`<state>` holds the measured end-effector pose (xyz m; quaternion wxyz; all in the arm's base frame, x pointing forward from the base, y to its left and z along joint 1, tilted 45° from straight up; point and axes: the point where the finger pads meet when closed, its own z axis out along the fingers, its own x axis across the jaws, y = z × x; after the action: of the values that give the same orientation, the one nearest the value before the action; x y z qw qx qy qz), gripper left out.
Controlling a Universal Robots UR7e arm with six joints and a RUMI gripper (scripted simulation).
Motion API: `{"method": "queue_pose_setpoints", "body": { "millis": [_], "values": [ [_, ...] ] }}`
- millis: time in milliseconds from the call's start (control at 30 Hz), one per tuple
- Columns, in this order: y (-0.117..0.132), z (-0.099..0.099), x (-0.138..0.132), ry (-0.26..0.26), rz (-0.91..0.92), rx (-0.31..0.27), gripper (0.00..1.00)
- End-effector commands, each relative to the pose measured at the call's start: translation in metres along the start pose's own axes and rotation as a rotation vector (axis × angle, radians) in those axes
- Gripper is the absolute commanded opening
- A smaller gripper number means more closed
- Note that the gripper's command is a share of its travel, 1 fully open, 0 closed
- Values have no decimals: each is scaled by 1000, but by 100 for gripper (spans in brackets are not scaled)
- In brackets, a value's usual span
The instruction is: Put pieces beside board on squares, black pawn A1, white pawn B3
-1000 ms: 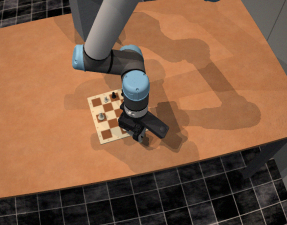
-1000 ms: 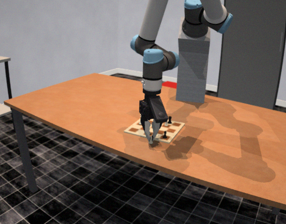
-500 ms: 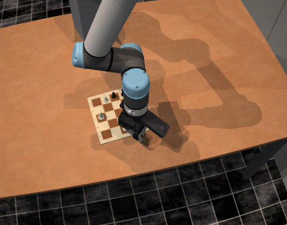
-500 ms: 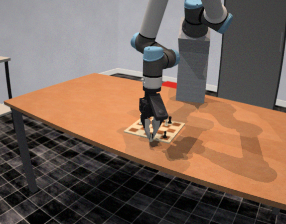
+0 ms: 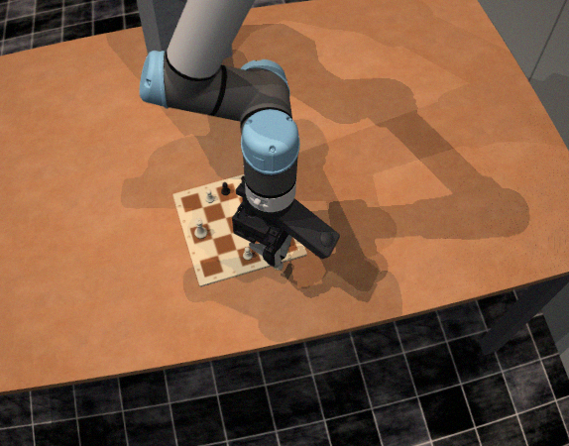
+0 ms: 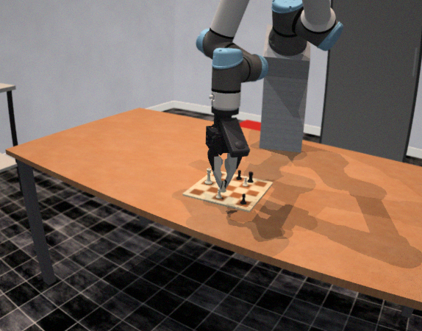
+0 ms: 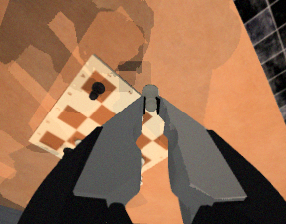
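Note:
My gripper [image 5: 278, 263] [image 6: 223, 188] [image 7: 150, 97] is shut on the white pawn [image 7: 150, 91], which sits between the fingertips. It holds the pawn a little above the front edge of the small chessboard [image 5: 201, 278] [image 6: 192, 193] [image 7: 120, 80]. A black pawn [image 6: 242, 198] [image 7: 96, 90] stands upright on a dark corner square. In the top view the held pawn is hidden behind the gripper body.
Other pieces stand on the board: a tall white piece [image 5: 199, 229] [image 6: 208, 176], white pawns [image 5: 209, 196] [image 5: 247, 253] [image 6: 218, 195], and black pawns [image 5: 225, 188] [image 6: 250, 176]. The board lies near the front edge of the wooden table [image 5: 86, 144] [image 6: 137, 143].

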<state>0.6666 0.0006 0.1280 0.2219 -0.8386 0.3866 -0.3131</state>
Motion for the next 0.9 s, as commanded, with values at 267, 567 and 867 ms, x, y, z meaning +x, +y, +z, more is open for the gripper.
{"method": "queue_pose_setpoints", "body": {
  "millis": [267, 567, 867],
  "values": [
    [2, -36, -2, -8, 0, -3, 0],
    [1, -36, -1, -7, -2, -2, 0],
    [24, -34, -8, -10, 143, -6, 0]
  ]
}}
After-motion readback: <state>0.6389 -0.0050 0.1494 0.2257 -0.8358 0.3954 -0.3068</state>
